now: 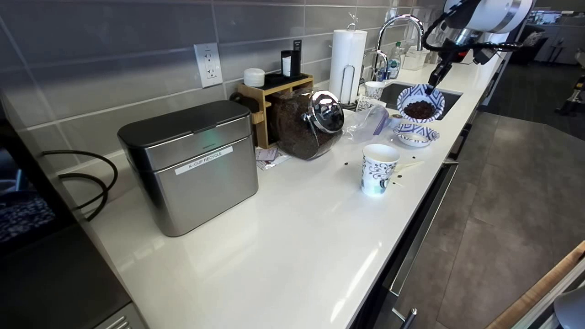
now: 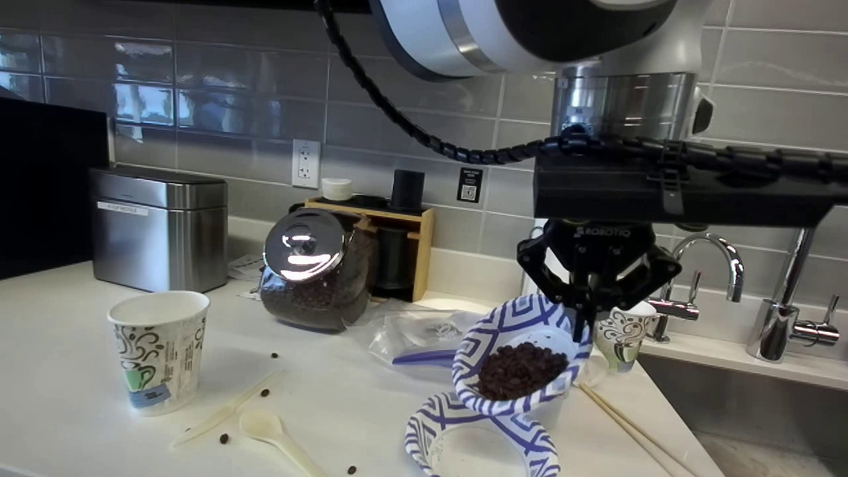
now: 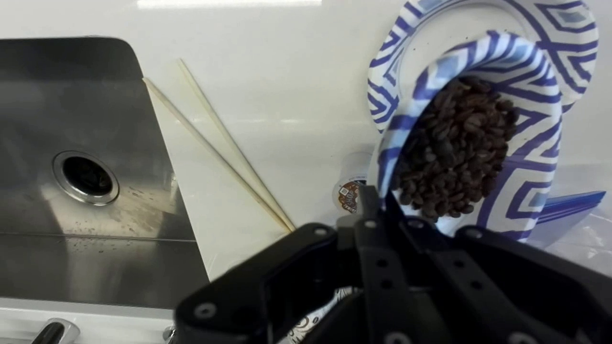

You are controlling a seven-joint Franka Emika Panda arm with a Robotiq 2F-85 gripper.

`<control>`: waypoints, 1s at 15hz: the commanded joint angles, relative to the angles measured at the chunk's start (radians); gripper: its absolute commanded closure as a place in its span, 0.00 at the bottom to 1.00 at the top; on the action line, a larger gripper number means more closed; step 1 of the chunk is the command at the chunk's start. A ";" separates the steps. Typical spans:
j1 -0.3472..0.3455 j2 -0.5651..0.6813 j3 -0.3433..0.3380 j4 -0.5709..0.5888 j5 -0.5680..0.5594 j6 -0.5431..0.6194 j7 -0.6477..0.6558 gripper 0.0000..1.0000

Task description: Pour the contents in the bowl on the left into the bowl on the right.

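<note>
My gripper (image 2: 582, 321) is shut on the rim of a white bowl with a blue zigzag pattern (image 2: 510, 317) and holds it in the air. It holds the same bowl in the other views (image 1: 411, 93) (image 3: 530, 119). Dark brown beans (image 2: 520, 371) lie in the held bowl, which is tilted, with the beans gathered toward its lower side. A second bowl of the same pattern (image 2: 427, 430) stands on the counter below, partly hidden by the held one. Its visible floor is bare except for small specks in the wrist view (image 3: 388, 88). In the wrist view the fingertips (image 3: 385, 200) pinch the rim.
A paper cup (image 2: 159, 351), a spoon (image 2: 265, 424) and a few loose beans lie on the counter. A plastic bag (image 2: 411, 331) and a glass jar (image 2: 318, 285) stand behind. A coffee pod (image 3: 348, 195), chopsticks (image 3: 217, 153) and the sink (image 3: 28, 124) are beside the bowls.
</note>
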 commanded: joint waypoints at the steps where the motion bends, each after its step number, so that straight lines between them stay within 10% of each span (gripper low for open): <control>1: 0.010 -0.054 -0.003 -0.085 -0.032 0.086 0.003 0.99; 15: 0.034 -0.160 -0.029 -0.244 -0.190 0.297 0.036 0.99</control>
